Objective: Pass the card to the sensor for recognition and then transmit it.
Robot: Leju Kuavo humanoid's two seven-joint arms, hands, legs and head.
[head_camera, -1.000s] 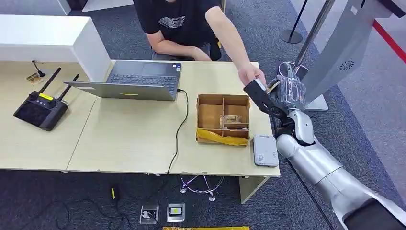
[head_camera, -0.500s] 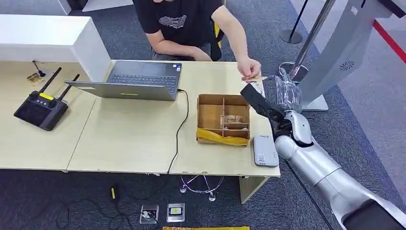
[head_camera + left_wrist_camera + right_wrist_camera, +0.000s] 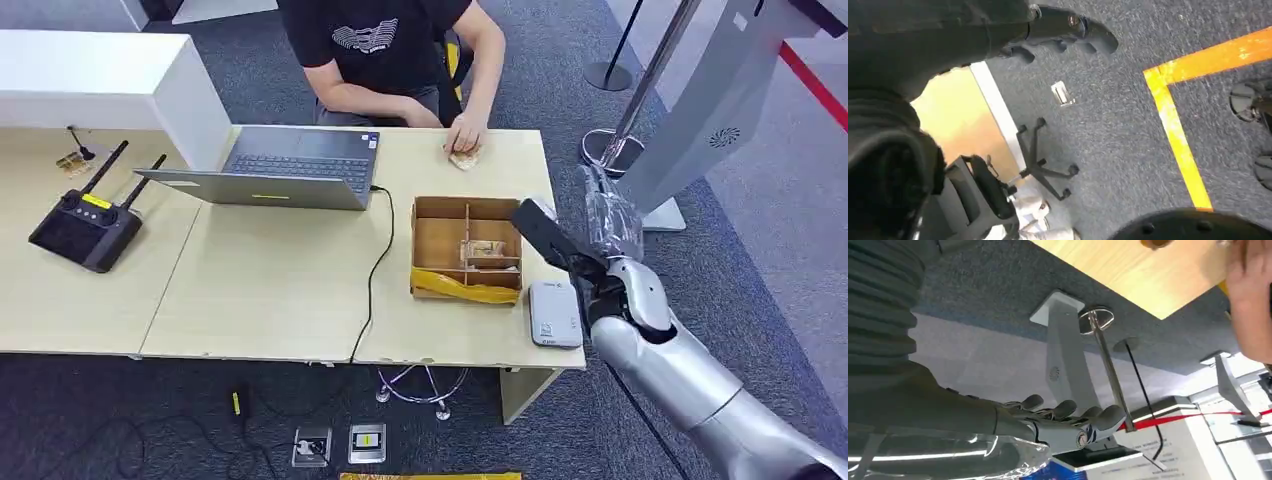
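One head view: right hand (image 3: 607, 215) raised off desk's right edge, past the box (image 3: 466, 248), fingers apart, nothing held. Card (image 3: 464, 158) on desk (image 3: 270, 290) under person's hand (image 3: 466, 133), far side by laptop (image 3: 290, 165). Sensor (image 3: 554, 313) grey, near corner.
L wrist view: left hand (image 3: 1068, 32) over carpet, fingers loose, empty.
R wrist view: right hand fingers (image 3: 1068, 417) spread, empty.

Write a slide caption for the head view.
Right hand empty beside the compartment box; the person's hand rests on the desk.
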